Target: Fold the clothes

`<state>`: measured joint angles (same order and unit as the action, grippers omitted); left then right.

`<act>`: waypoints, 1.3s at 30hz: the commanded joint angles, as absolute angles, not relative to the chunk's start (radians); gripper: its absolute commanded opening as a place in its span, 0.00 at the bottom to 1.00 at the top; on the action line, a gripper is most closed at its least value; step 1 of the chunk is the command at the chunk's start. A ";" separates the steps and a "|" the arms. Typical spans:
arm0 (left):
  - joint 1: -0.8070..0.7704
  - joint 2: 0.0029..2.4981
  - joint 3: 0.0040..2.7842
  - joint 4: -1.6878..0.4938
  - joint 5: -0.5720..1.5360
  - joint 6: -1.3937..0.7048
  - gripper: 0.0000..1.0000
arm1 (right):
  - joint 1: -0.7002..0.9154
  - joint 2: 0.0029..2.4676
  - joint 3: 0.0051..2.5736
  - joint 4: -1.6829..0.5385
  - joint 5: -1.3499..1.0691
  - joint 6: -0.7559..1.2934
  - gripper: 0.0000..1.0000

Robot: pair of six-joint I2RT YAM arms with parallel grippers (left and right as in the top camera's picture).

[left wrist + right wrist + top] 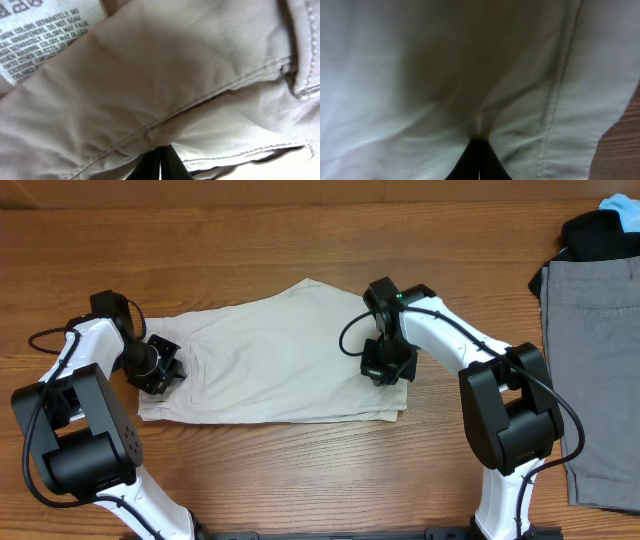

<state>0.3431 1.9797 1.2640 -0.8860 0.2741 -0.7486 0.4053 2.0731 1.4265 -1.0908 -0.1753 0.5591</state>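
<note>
Here the pale beige shorts (280, 360) lie spread flat on the wooden surface (300, 250), stretched between the two arms. The left end effector (160, 370) sits at the waistband end, and the right end effector (388, 365) sits at the leg-hem end, so nearly the whole garment lies between them.

Seen from its wrist camera, the left end effector (157, 160) has its fingers drawn together, with a fold of the cloth pinched at their tips. Just above the tips a stitched seam (200, 97) runs diagonally across the fabric. Up and to the left of them is the white care label (40, 35), its printed lines partly readable.

In its own wrist view, the right end effector (478, 155) is likewise closed, and the cloth puckers into creases that fan out from its tips. To the right of the tips a stitched hem line (555, 100) runs down the fabric. Beyond that hem, bare wood shows at the lower right corner.

Well to the right of the right end effector, at the edge of the surface, a grey garment (600, 360) lies flat. A black item (600, 235) rests at its top, with a bit of blue cloth (625, 210) beside that.
</note>
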 commanded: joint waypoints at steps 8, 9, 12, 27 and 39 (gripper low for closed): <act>0.372 2.059 1.211 -0.923 0.102 -0.709 0.10 | 0.378 2.086 1.328 -1.042 -0.112 0.595 0.04; 0.372 2.059 1.211 -0.925 0.105 -0.701 0.11 | 0.369 2.086 1.328 -1.047 -0.094 0.615 0.04; 0.372 2.059 1.211 -0.941 0.105 -0.702 0.10 | 0.329 2.086 1.328 -1.044 -0.079 0.630 0.04; 0.360 2.059 1.213 -0.884 0.125 -0.566 0.18 | 0.160 2.086 1.329 -1.089 -0.042 0.634 0.04; 0.327 2.059 1.435 -1.096 0.127 -0.508 0.04 | 0.162 1.910 1.396 -1.102 -0.046 0.650 0.04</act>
<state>0.3332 2.0296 1.3617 -1.0481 0.2169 -0.5392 0.1684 2.0251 1.3640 -1.1011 -0.0986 0.6510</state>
